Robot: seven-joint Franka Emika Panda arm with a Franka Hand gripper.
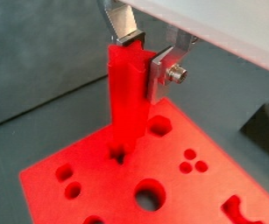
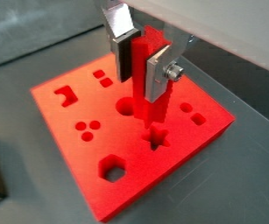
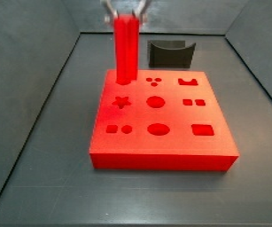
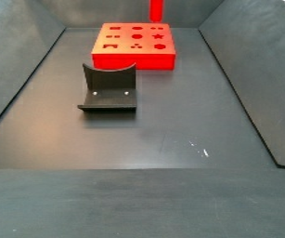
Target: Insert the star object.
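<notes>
**Star object held above the block**

The gripper [image 2: 140, 58] fingers [image 1: 162, 68] clasp the upright star object [image 1: 127, 96], its lower end at the red block [image 3: 162, 124] near the star-shaped hole [image 2: 158, 136]; a dark grey curved piece [image 4: 109, 88] rests on the worktop [image 4: 170, 139]

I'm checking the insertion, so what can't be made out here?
- Star object tip: in a wrist view the rod itself hides whether it has entered the red block.
- Gripper: cut by the top edge in a side view.
- Star object: only a sliver shows in a side view.
</notes>
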